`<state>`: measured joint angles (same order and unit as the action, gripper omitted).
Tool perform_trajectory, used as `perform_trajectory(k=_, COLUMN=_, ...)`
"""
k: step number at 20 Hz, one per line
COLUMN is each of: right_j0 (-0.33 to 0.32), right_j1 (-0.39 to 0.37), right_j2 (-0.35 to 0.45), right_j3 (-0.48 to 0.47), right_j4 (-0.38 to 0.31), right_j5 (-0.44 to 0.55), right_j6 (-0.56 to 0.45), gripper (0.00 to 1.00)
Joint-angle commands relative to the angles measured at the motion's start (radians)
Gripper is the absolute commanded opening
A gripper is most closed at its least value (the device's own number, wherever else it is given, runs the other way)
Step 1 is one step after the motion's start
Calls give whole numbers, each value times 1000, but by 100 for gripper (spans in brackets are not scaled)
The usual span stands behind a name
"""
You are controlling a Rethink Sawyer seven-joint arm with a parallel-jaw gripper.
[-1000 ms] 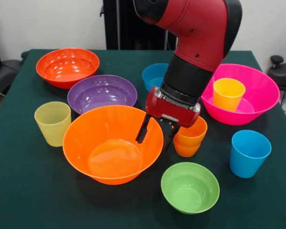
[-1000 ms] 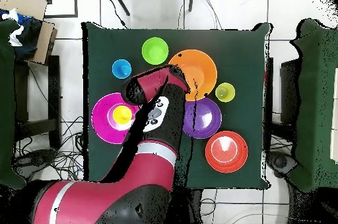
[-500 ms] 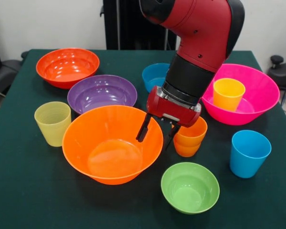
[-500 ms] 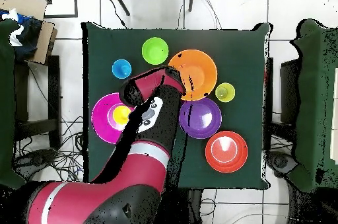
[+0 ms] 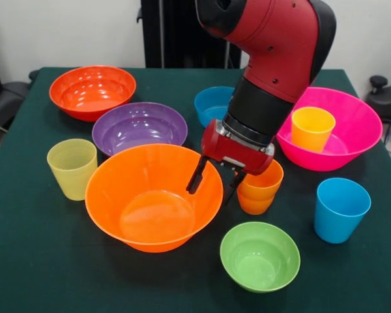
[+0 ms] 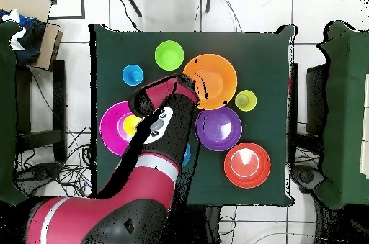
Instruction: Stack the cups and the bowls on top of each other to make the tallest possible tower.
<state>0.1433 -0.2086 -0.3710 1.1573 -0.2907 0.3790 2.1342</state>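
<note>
My gripper is open, its jaws astride the right rim of the large orange bowl, one finger inside and one outside. The orange cup stands just right of it. The hot pink bowl at the right holds the yellow cup. The purple bowl, red-orange bowl, small blue bowl, lime green bowl, sky blue cup and ribbed yellow-green cup stand apart on the table. In the overhead view the arm hides the orange cup and part of the pink bowl.
The green table cloth carries all the vessels. The purple bowl touches the orange bowl's far rim. Chairs and a black stand are beyond the table's far edge. A cardboard box sits off the table in the overhead view.
The arm's upper part has swung slightly while the gripper stays at the orange bowl's rim. In the overhead view a sliver of the blue bowl now shows beside the arm.
</note>
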Motion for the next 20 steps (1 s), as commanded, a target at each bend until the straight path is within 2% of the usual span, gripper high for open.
perform_trajectory(k=1, right_j0=1, right_j1=92, right_j2=49, right_j3=-76, right_j4=38, right_j5=-106, right_j6=170, gripper=100)
perform_trajectory(k=10, right_j0=10, right_j1=133, right_j2=18, right_j3=-69, right_j4=74, right_j5=-180, right_j6=181, gripper=100)
perform_trajectory(k=20, right_j0=4, right_j1=125, right_j2=18, right_j3=-59, right_j4=107, right_j5=-181, right_j6=134, gripper=100)
